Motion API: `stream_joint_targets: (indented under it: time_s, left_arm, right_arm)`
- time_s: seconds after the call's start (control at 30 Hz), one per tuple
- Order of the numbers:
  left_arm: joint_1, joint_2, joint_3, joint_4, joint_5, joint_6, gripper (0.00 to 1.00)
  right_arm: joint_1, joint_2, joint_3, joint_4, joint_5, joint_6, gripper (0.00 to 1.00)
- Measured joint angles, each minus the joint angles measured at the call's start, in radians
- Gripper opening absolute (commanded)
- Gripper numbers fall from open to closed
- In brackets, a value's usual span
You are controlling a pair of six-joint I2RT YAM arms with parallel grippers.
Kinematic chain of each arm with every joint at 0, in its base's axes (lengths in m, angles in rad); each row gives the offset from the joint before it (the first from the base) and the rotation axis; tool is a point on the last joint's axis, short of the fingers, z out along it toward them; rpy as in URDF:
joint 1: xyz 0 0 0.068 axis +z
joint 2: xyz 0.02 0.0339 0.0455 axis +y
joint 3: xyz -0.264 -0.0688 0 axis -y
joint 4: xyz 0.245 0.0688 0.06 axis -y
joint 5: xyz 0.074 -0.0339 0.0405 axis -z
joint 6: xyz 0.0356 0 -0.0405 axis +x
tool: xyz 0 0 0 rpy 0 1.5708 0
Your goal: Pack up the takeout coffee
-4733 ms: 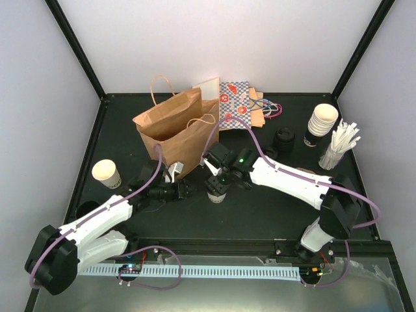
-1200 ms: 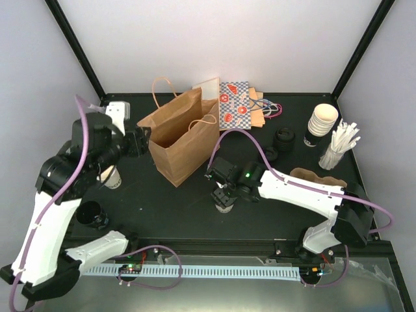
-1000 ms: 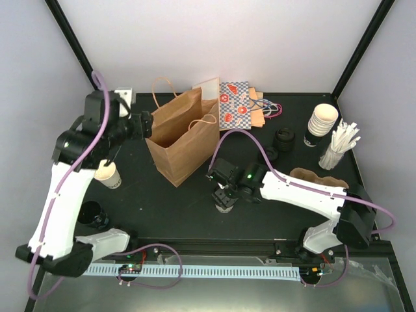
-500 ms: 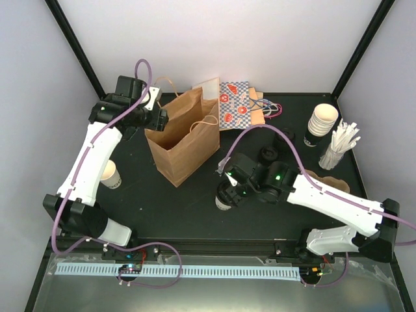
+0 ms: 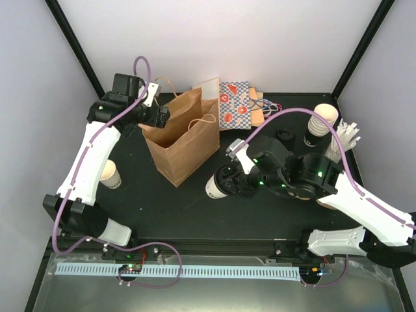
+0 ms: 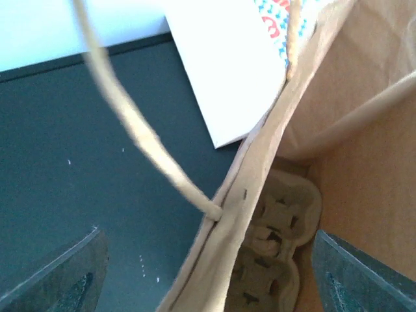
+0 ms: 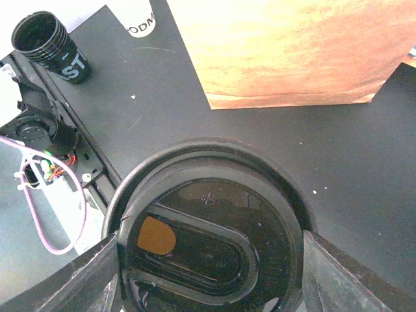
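The takeout coffee [image 5: 215, 186], a cream-white cup with a black lid [image 7: 211, 234], hangs tilted above the table just right of the brown paper bag [image 5: 185, 140]. My right gripper [image 5: 229, 181] is shut on it, one finger on each side of the lid in the right wrist view. My left gripper [image 5: 158, 117] is open at the bag's back left rim. In the left wrist view the bag's wall [image 6: 260, 195] runs between its wide-apart fingers [image 6: 58, 279]. A pulp cup carrier [image 6: 279, 247] lies on the bag's floor.
An open cup [image 5: 107, 173] stands at the left. A black cup [image 7: 49, 45] stands near the table's front edge. At the back are a patterned bag [image 5: 237, 104], loose black lids [image 5: 284, 135], a cup stack [image 5: 323, 120] and stirrers [image 5: 341, 140].
My right arm lifted the coffee off the table and tilted it, drawing back to the right. My left gripper swung to the bag's back left rim and opened wider.
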Motion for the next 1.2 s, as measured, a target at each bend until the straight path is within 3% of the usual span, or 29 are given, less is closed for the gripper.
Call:
stream_joint_targets:
  time_s: [0.17, 0.43, 0.53, 0.7, 0.8, 1.0, 1.2]
  left_arm:
    - [0.078, -0.048, -0.03, 0.061, 0.129, -0.006, 0.88]
    - [0.124, 0.038, -0.005, 0.057, 0.349, 0.034, 0.73]
    - [0.124, 0.068, -0.002, 0.051, 0.386, 0.046, 0.57]
    - [0.124, 0.124, 0.057, 0.018, 0.418, 0.056, 0.18]
    - [0.123, 0.133, 0.072, 0.003, 0.451, 0.056, 0.03]
    - [0.08, 0.074, 0.037, 0.006, 0.476, 0.058, 0.02]
    - [-0.012, -0.119, -0.116, 0.021, 0.449, 0.058, 0.02]
  right_arm:
    - [0.0, 0.004, 0.015, -0.032, -0.021, -0.001, 0.62]
    - [0.0, 0.012, 0.055, -0.056, -0.043, -0.002, 0.62]
    - [0.0, 0.007, 0.086, -0.058, -0.058, -0.001, 0.62]
    - [0.0, -0.013, 0.142, -0.059, -0.106, 0.0, 0.61]
    - [0.0, -0.018, 0.212, -0.058, -0.13, 0.0, 0.58]
    - [0.0, -0.01, 0.369, -0.024, -0.124, -0.003, 0.57]
    - [0.0, 0.042, 0.522, 0.049, -0.066, -0.011, 0.58]
